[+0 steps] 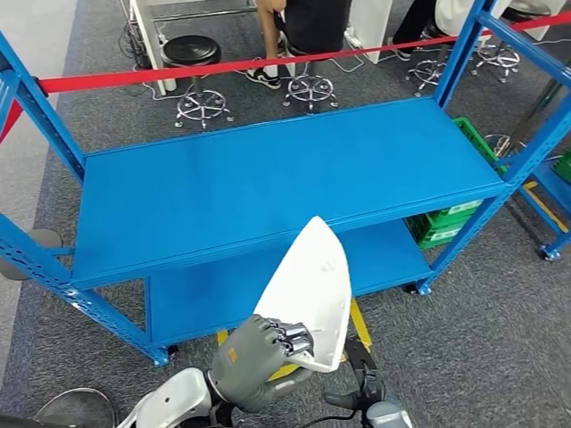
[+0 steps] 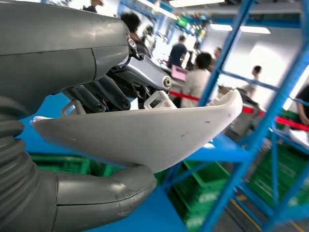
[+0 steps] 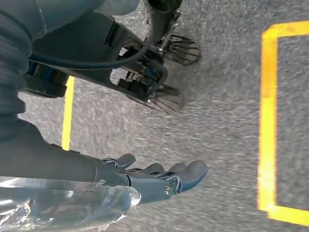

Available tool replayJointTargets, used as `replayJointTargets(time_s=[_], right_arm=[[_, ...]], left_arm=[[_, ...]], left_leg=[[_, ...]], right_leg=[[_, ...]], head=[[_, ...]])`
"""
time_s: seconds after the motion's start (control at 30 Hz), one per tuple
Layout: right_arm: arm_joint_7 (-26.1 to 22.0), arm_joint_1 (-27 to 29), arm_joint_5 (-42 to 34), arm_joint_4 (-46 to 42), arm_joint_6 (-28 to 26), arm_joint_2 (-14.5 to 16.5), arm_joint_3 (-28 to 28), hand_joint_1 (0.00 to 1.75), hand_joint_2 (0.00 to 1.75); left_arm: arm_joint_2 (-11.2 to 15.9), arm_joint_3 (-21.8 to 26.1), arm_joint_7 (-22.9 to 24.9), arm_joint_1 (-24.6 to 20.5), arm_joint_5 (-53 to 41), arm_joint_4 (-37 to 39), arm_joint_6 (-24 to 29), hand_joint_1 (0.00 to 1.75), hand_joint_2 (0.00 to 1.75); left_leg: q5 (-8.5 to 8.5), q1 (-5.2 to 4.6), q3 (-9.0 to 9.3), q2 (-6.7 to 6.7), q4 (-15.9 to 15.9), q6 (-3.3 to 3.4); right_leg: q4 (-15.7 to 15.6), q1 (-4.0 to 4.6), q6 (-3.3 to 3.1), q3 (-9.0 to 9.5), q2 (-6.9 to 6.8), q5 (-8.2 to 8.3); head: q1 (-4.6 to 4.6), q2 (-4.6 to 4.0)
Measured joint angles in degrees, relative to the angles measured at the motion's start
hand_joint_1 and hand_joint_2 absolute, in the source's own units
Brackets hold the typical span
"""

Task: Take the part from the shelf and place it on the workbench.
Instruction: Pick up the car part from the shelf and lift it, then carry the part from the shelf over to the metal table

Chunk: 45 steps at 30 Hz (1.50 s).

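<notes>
Up front, the left hand [image 1: 259, 361] grips a white curved part [image 1: 313, 290], held in the air before a blue shelf [image 1: 269, 192]. Hanging, the right hand [image 3: 160, 179] is spread, holding nothing, above grey floor [image 3: 222, 121].

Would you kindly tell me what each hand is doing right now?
Left hand: holding the white part.
Right hand: open, holding nothing.
</notes>
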Motion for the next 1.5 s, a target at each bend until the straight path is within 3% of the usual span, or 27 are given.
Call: replayJointTargets(time_s=[0.03, 0.1, 0.17, 0.2, 0.27, 0.3, 0.37, 0.43, 0.5, 0.57, 0.6, 0.67, 0.7, 0.77, 0.83, 0.93, 0.97, 1.0, 1.07, 1.13, 1.2, 1.23, 1.3, 1.33, 1.4, 1.47, 1.5], right_arm=[[-0.01, 0.01, 0.03, 0.0, 0.03, -0.06, -0.04, 0.0, 1.75], [-0.07, -0.12, 0.19, 0.0, 0.15, -0.14, -0.1, 0.0, 1.75], [-0.22, -0.52, 0.49, 0.01, 0.33, -0.14, -0.15, 0.0, 1.75], [-0.28, -0.72, 0.69, 0.01, 0.42, -0.15, -0.16, 0.0, 1.75], [-0.32, -0.8, 1.1, 0.03, 0.62, -0.2, -0.17, 0.0, 1.75], [-0.29, -0.74, 1.28, 0.03, 0.72, -0.23, -0.2, 0.0, 1.75], [-0.29, -0.76, 1.44, 0.05, 0.93, -0.2, -0.26, 0.0, 1.75], [-0.35, -0.87, 1.45, 0.08, 1.04, -0.16, -0.29, 0.0, 1.75], [-0.43, -0.76, 1.45, 0.1, 1.08, -0.17, -0.35, 0.0, 1.75], [-0.54, -0.66, 1.45, 0.11, 1.08, -0.18, -0.5, 0.0, 1.75], [-0.61, -0.67, 1.46, 0.11, 1.09, -0.17, -0.6, 0.0, 1.75], [-0.77, -0.78, 1.47, 0.11, 1.11, -0.16, -0.78, 0.0, 1.75], [-0.83, -0.83, 1.47, 0.11, 1.12, -0.16, -0.85, 0.0, 1.75], [-0.89, -0.72, 1.47, 0.11, 1.16, -0.21, -0.97, 0.0, 1.75], [-0.87, -0.48, 1.47, 0.13, 1.23, -0.29, -1.16, 0.0, 1.75], [-0.9, -0.59, 1.47, 0.16, 1.27, -0.33, -1.33, 0.0, 1.75], [-0.91, -0.66, 1.48, 0.17, 1.27, -0.33, -1.35, 0.0, 1.75], [-0.92, -0.67, 1.5, 0.18, 1.27, -0.33, -1.37, 0.0, 1.75], [-0.92, -0.63, 1.55, 0.2, 1.27, -0.33, -1.41, 0.0, 1.75], [-0.94, -0.83, 1.59, 0.2, 1.27, -0.25, -1.44, 0.0, 1.75], [-1.03, -1.26, 1.66, 0.2, 1.26, -0.04, -1.45, 0.0, 1.75], [-1.09, -1.39, 1.77, 0.2, 1.25, 0.07, -1.46, 0.0, 1.75], [-1.47, -1.3, 1.97, 0.23, 1.21, 0.23, -1.44, 0.0, 1.75], [-2.3, -1.6, 1.44, 0.5, 1.12, 0.4, -1.22, 0.0, 1.75], [-5.74, -4.83, -2.0, 2.75, 1.08, 1.25, 1.35, 0.0, 1.75], [-6.67, -11.95, -6.0, 6.77, 2.64, 2.13, 6.47, 0.0, 1.75], [-5.59, -15.84, -7.12, 8.56, 3.75, 2.38, 8.81, 0.0, 1.75]], left_arm=[[0.03, -0.16, 0.03, -0.14, 0.21, 0.17, -0.07, 1.75, 1.75], [0.05, -0.44, 0.06, -0.41, 0.46, 0.42, -0.1, 1.75, 1.75], [0.15, -0.75, -0.06, -0.71, 0.42, 0.5, 0.48, 1.75, 1.75], [0.26, -0.96, -0.14, -0.88, 0.28, 0.5, 1.09, 1.75, 1.75], [0.57, -1.4, -0.26, -1.13, -0.2, 0.51, 2.62, 1.75, 1.75], [0.74, -1.56, -0.26, -1.18, -0.43, 0.51, 3.5, 1.75, 1.75], [1.11, -1.81, -0.02, -1.16, -0.49, 0.51, 5.21, 1.75, 1.75], [1.57, -2.05, 0.48, -0.91, 0.04, 0.51, 6.69, 1.75, 1.75], [2.07, -2.18, 1.0, -0.53, 0.89, 0.51, 7.64, 1.75, 1.75], [2.54, -2.37, 1.57, -0.32, 2.25, 0.51, 8.24, 1.75, 1.75], [2.75, -2.57, 1.88, -0.37, 3.1, 0.54, 8.5, 1.75, 1.75], [3.19, -3.14, 2.4, -0.57, 4.7, 0.74, 9.07, 1.75, 1.75], [3.37, -3.42, 2.56, -0.72, 5.18, 0.88, 9.32, 1.75, 1.75], [3.62, -3.9, 2.77, -1.05, 5.85, 1.18, 9.57, 1.75, 1.75], [3.79, -4.36, 2.96, -1.36, 6.43, 1.48, 9.6, 1.75, 1.75], [3.88, -4.68, 3.04, -1.57, 7.01, 1.83, 9.58, 1.75, 1.75], [3.9, -4.75, 3.04, -1.63, 7.14, 1.93, 9.57, 1.75, 1.75], [3.93, -4.82, 3.04, -1.69, 7.23, 2.02, 9.56, 1.75, 1.75], [3.97, -4.92, 3.05, -1.76, 7.35, 2.11, 9.55, 1.75, 1.75], [3.98, -4.96, 3.06, -1.78, 7.38, 2.12, 9.57, 1.75, 1.75], [4.03, -4.98, 3.08, -1.8, 7.43, 2.14, 9.67, 1.75, 1.75], [4.08, -5.0, 3.12, -1.81, 7.46, 2.14, 9.81, 1.75, 1.75], [4.24, -5.05, 3.29, -1.83, 7.24, 2.13, 10.38, 1.75, 1.75], [4.18, -4.93, 3.46, -1.7, 6.79, 2.05, 10.61, 1.75, 1.75], [3.51, -3.85, 3.65, -1.07, 5.01, 1.88, 10.03, 1.75, 1.75], [2.01, -1.87, 2.62, -0.22, 3.36, 1.8, 7.89, 1.75, 1.75], [1.17, -0.85, 1.74, 0.16, 2.91, 1.8, 6.81, 1.75, 1.75]], left_leg=[[0.5, -0.04, -0.68, 0.67, 0.04, -0.08], [1.36, -0.15, -1.77, 1.87, 0.18, -0.45], [2.08, -0.38, -2.31, 2.98, 0.36, -1.01], [2.48, -0.46, -2.41, 3.56, 0.38, -1.3], [3.13, -0.38, -2.52, 4.51, 0.28, -1.92], [2.5, -0.24, -2.74, 3.82, 0.59, -2.34], [-1.71, -0.07, -3.93, 1.06, 4.02, -3.03], [-7.2, -0.06, -5.82, -1.02, 10.91, -3.22], [-8.63, -0.1, -6.27, -1.31, 15.49, -2.99], [-5.96, -0.11, -3.47, -1.71, 13.22, -2.57], [-4.64, -0.09, -0.93, -2.61, 9.86, -2.3], [-4.28, -0.06, 3.99, -4.74, 2.45, -1.71], [-4.66, -0.11, 5.23, -5.41, 0.28, -1.47], [-4.39, -0.22, 5.21, -4.81, -0.68, -0.91], [-3.16, -0.16, 4.39, -3.54, -0.83, -0.05], [-1.19, -0.23, 2.32, -1.58, -0.9, 0.62], [-0.55, -0.28, 1.51, -0.88, -0.86, 0.61], [0.1, -0.3, 0.65, -0.1, -0.82, 0.56], [1.3, -0.31, -1.02, 1.34, -0.7, 0.3], [2.25, -0.41, -2.29, 2.55, -0.43, -0.2], [3.04, -0.61, -2.83, 3.67, -0.14, -0.77], [3.43, -0.61, -2.93, 4.26, -0.09, -1.0], [3.76, -0.26, -3.13, 4.78, -0.01, -1.52], [2.66, -0.07, -3.54, 3.9, 0.71, -1.85], [-2.33, 0.13, -5.44, 0.77, 5.45, -2.36], [-7.25, -0.01, -7.94, -1.16, 13.09, -2.3], [-8.04, -0.13, -8.53, -1.47, 15.77, -2.14]], right_leg=[[-0.45, 0.01, 0.02, 1.36, -0.16, 1.37], [-6.6, 0.11, -0.06, 6.78, -1.72, 3.47], [-14.42, 0.58, -0.6, 12.2, -3.75, 2.62], [-16.62, 0.84, -1.04, 13.34, -4.16, 1.98], [-17.48, 1.04, -2.19, 12.89, -3.3, 2.37], [-17.5, 1.0, -2.71, 12.4, -2.73, 2.91], [-17.63, 0.77, -3.58, 11.13, -1.61, 4.32], [-17.59, 0.77, -3.91, 9.33, -0.35, 5.8], [-17.54, 0.85, -3.91, 7.48, 0.95, 7.23], [-17.49, 0.85, -3.73, 5.7, 2.24, 8.69], [-17.47, 0.78, -3.55, 4.94, 2.84, 9.39], [-17.47, 0.76, -3.01, 3.73, 4.0, 10.78], [-17.6, 0.71, -2.66, 3.38, 4.5, 11.5], [-18.24, 0.58, -1.85, 3.06, 5.48, 12.94], [-17.34, 0.59, -1.24, 2.26, 4.43, 11.43], [-7.97, 0.66, -0.75, -0.33, 0.8, 2.66], [-4.07, 0.63, -0.58, -0.89, 0.29, 0.88], [-1.23, 0.59, -0.44, -0.84, 0.02, 0.64], [-1.05, 0.52, -0.27, 1.9, -0.45, 3.29], [-8.35, 0.62, -0.13, 8.49, -2.6, 4.32], [-15.96, 1.04, -0.76, 13.7, -4.55, 2.51], [-17.85, 1.34, -1.27, 14.51, -4.62, 1.81], [-18.31, 1.57, -2.54, 13.66, -3.56, 2.51], [-18.29, 1.61, -3.15, 13.11, -3.01, 3.15], [-18.27, 1.53, -4.07, 11.4, -1.42, 4.87], [-18.19, 1.56, -4.36, 9.02, 0.83, 6.77], [-18.16, 1.57, -4.33, 7.95, 1.81, 7.63]], head=[[0.01, 0.0], [0.01, 0.0], [-0.08, 0.0], [-0.14, 0.0], [-0.24, 0.0], [-0.24, 0.0], [-0.45, 0.0], [-0.72, 0.0], [-0.79, 0.0], [-0.79, 0.0], [-0.79, 0.0], [-0.77, 0.0], [-0.8, 0.0], [-0.85, 0.0], [-0.65, 0.0], [-0.13, 0.0], [-0.11, 0.0], [-0.11, 0.0], [-0.1, 0.0], [-0.09, 0.0], [-0.31, 0.0], [-0.46, 0.0], [-0.71, 0.0], [-0.73, 0.0], [-0.79, 0.0], [-0.95, 0.0], [-1.03, 0.0]])
